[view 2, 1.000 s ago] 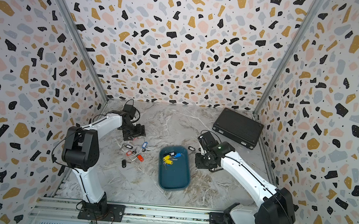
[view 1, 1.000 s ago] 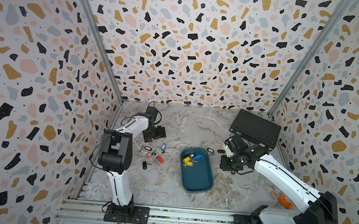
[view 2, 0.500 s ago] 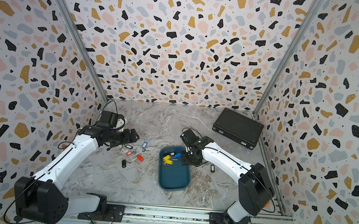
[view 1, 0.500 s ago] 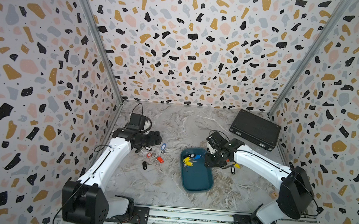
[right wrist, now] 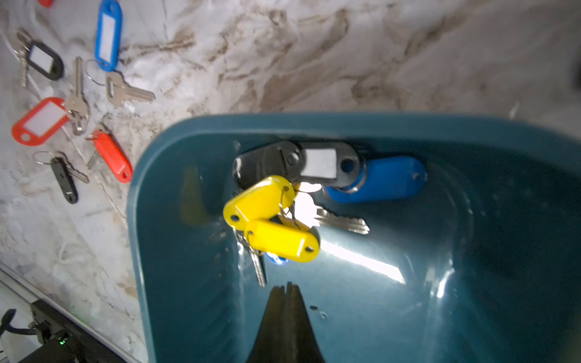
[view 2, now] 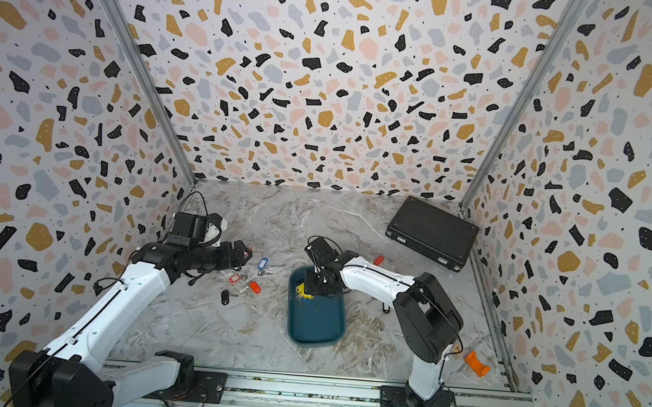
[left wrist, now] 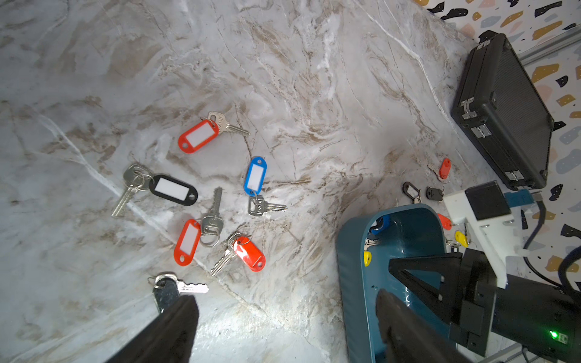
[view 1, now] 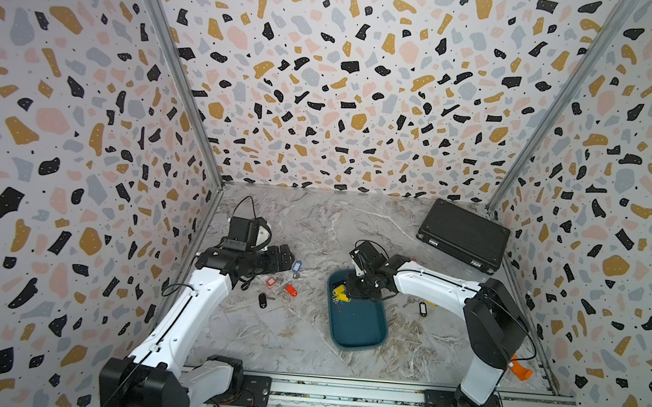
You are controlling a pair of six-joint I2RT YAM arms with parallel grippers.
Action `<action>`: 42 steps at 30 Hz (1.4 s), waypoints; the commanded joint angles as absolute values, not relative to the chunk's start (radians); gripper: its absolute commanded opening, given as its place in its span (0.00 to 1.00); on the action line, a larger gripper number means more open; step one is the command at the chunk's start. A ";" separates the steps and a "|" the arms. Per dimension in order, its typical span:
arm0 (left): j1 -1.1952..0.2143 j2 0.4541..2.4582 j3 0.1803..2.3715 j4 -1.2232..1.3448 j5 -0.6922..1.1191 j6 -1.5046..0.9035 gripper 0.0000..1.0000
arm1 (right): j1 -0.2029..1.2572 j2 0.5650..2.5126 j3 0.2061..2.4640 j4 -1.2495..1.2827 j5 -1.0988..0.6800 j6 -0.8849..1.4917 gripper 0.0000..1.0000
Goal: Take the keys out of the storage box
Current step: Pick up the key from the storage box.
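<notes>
**A:** While the right pincer [right wrist: 287, 287] hangs over the storage box [right wrist: 188, 283], how much of the job would you call done?

**B:** A good half, by my reckoning. Six of the keys [left wrist: 191, 136] lie loose on the counter [left wrist: 314, 78] on one side of the box, with red, blue and black tags. A few more lie on its other side, toward the black briefcase [view 1: 462, 234], a black-tagged key [view 1: 422, 309] among them.

**A:** And what is left?

**B:** A small heap at one end of the box: two yellow tags [right wrist: 261, 201], two black tags [right wrist: 327, 163] and a blue tag [right wrist: 383, 179], their rings tangled. There may be another blue one underneath. The rest of the box is bare.

**A:** Has the right pincer got one?

**B:** No. Its jaws are pressed together with nothing between them, tips just short of the yellow pair. The left pincer [left wrist: 283, 298] gapes wide and empty above the counter, near the loose keys.

**A:** So every key in the heap has yet to come out.

**B:** Yes, and I suspect the tangle could bring them up in a bunch.

**A:** What of the surroundings?

**B:** The counter is pale marble-look with brown veining, glossy enough to glare. Three walls [view 1: 368, 75] in terrazzo print, flecked black, ochre, pink and grey, close it in. A metal rail [view 1: 340, 391] along the open front carries both arm bases, and a small orange piece [view 1: 520, 370] lies near the right one.
</notes>
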State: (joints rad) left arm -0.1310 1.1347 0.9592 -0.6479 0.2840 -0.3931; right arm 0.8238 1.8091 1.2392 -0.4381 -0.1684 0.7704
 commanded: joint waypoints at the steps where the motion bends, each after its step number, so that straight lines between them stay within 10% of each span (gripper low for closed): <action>1: -0.133 1.128 0.956 -0.613 0.297 -0.386 0.92 | 0.830 1.817 1.271 -0.315 -0.159 0.843 0.00; 33: -0.135 1.147 0.954 -0.615 0.319 -0.384 0.92 | 0.877 1.666 1.098 -0.560 0.081 0.695 0.00; 42: -0.135 1.152 0.955 -0.614 0.319 -0.384 0.92 | 0.890 1.677 1.178 -0.671 -0.030 0.661 0.25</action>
State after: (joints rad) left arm -0.1322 1.1469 0.9592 -0.6472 0.3088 -0.3931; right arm 0.8803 1.6882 1.1278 -0.6044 0.0063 0.6788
